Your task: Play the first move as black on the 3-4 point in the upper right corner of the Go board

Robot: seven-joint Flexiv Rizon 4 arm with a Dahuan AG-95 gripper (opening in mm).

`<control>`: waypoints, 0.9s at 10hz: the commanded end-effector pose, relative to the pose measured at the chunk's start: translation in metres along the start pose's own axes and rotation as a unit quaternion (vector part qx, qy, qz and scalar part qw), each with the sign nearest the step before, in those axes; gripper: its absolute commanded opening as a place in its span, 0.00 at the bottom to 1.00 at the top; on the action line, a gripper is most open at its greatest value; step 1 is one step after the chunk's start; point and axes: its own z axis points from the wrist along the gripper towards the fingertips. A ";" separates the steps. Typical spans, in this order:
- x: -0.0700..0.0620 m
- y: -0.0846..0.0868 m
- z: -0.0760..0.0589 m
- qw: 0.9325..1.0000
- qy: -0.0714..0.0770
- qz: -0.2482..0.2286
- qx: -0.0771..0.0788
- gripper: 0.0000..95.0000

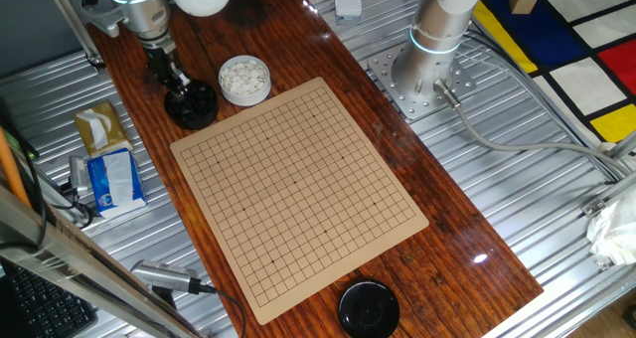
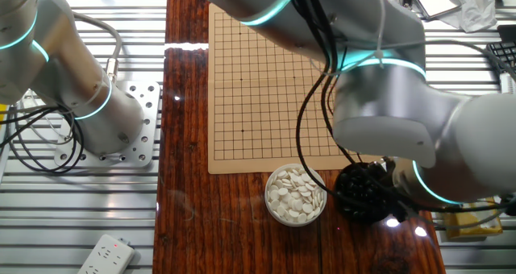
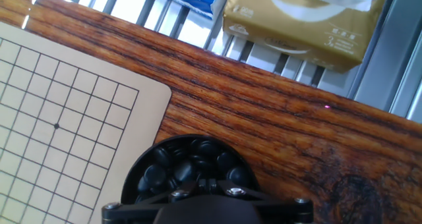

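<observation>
The Go board [image 1: 298,189] lies on the wooden table with no stones on it; its 3-4 crossing carries no mark. A black bowl [image 1: 194,107] full of glossy black stones [image 3: 188,165] stands just off the board's far left corner. My gripper [image 1: 177,83] reaches down into this bowl. In the hand view its fingertips [image 3: 206,183] sit close together among the stones, with almost no gap. I cannot see whether a stone is pinched between them. In the other fixed view my arm covers most of the bowl [image 2: 359,192].
A white bowl of white stones [image 1: 243,80] stands beside the black bowl. A black lid [image 1: 368,308] lies off the board's near edge. A tissue box [image 1: 99,127] and a blue packet [image 1: 111,179] sit left of the table. Another arm's base [image 1: 422,70] is at the far right.
</observation>
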 end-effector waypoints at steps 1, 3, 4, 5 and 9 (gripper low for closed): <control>0.001 0.001 0.000 1.000 0.001 0.000 -0.007 0.40; 0.004 0.003 0.002 1.000 0.002 0.000 -0.008 0.40; 0.006 0.004 0.002 1.000 0.002 0.000 -0.007 0.40; 0.007 0.005 0.003 1.000 0.001 0.000 -0.007 0.40; 0.013 0.008 0.006 1.000 0.001 0.002 -0.004 0.40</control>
